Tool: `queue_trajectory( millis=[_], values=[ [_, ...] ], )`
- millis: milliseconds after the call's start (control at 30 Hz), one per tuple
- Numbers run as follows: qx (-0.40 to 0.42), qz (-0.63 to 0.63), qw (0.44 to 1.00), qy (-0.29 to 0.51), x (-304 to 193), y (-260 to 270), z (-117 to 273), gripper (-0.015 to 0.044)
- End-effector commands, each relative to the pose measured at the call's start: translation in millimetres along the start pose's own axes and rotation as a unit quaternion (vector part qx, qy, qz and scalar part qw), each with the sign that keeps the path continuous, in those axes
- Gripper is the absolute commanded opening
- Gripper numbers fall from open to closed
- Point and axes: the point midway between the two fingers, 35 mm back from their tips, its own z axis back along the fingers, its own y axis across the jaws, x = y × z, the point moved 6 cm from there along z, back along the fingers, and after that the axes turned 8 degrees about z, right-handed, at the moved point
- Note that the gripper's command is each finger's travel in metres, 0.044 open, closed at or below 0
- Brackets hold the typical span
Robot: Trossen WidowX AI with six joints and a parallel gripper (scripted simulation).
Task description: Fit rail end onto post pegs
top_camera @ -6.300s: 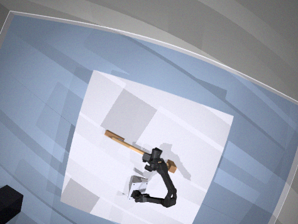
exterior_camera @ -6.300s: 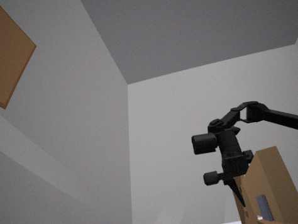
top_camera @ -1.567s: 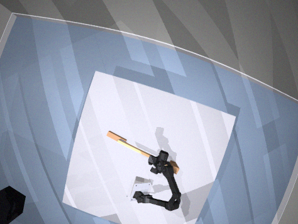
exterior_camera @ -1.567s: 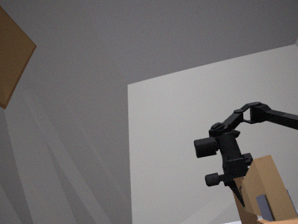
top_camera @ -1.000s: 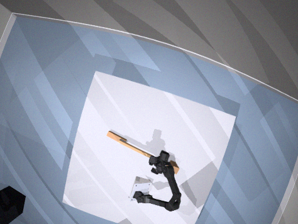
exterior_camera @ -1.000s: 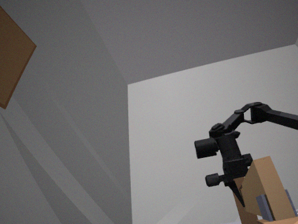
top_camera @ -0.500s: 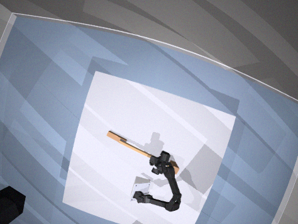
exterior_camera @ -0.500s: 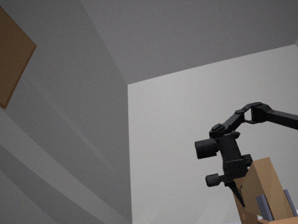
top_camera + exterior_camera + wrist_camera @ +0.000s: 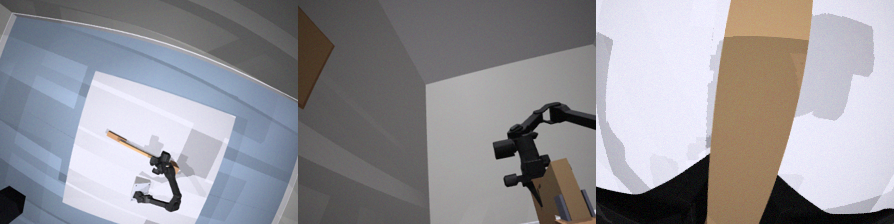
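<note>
The tool grips the rail; fitting seems in hand, next calling for levelling, then easing it onto the post beside the tool.

Your gripper is closed on the bed rail, its body hiding the grasp from above. From there, you see the rail run up and to the left across the white table top, reaching the footboard block, well apart from your gripper. Just right of the gripper and slightly lower, the wooden post shows partly behind the arm; you cannot tell how rail and post meet. Below and left of your gripper lies the pale base plate. Farther off that way, you have a black object at the picture's edge.
</note>
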Motion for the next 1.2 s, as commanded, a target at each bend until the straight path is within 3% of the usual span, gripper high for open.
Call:
queue_trajectory(
  millis=[0, 467, 700, 867, 1167],
  values=[
    [0.000, 0.000, 1.000, 0.000, 0, 0, 0, 0.0079],
    [0.000, 0.000, 1.000, 0.000, 0, 0, 0, 0.0440],
    [0.000, 0.000, 1.000, 0.000, 2, 0, 2, 0.0440],
    [-0.003, 0.001, 1.000, -0.001, 30, -3, 30, 0.0440],
    [-0.003, 0.001, 1.000, -0.001, 30, -3, 30, 0.0440]
  ],
)
